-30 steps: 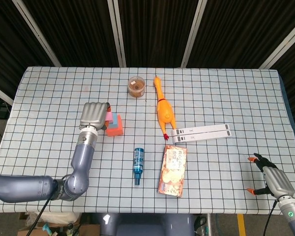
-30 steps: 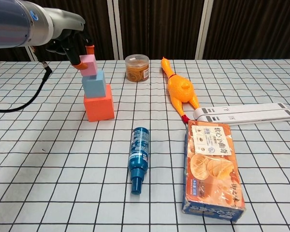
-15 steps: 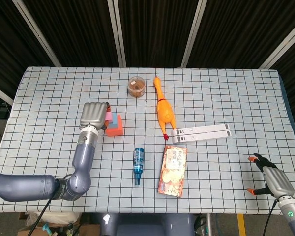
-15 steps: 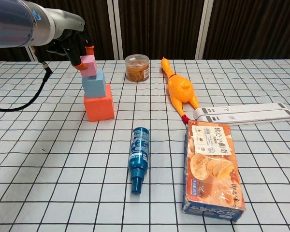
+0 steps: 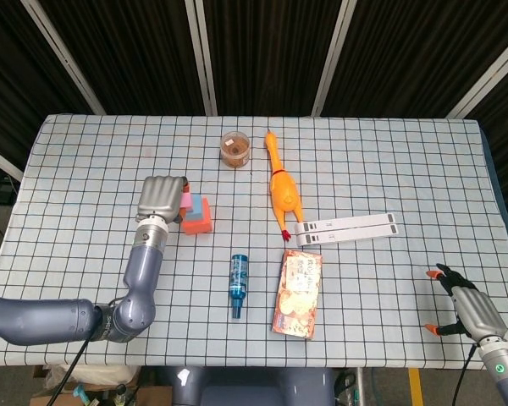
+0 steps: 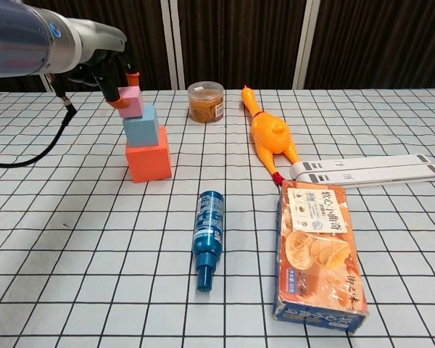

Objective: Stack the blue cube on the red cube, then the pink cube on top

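The left robot hand (image 6: pixel 114 78) pinches the pink cube (image 6: pixel 131 101), which sits tilted on the blue cube (image 6: pixel 141 125), itself stacked on the red cube (image 6: pixel 148 163) on the tabletop (image 6: pixel 72 239). Level the pink cube squarely and centre it before loosening the fingers, then lift straight away. The right robot hand (image 5: pixel 466 309) rests well apart, fingers spread and holding nothing.

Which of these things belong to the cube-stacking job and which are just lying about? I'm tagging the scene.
Part of the job:
red cube
blue cube, on the red cube
pink cube, on the blue cube, held by the left hand

Lying about:
rubber chicken
blue bottle
snack box
round jar
white strips
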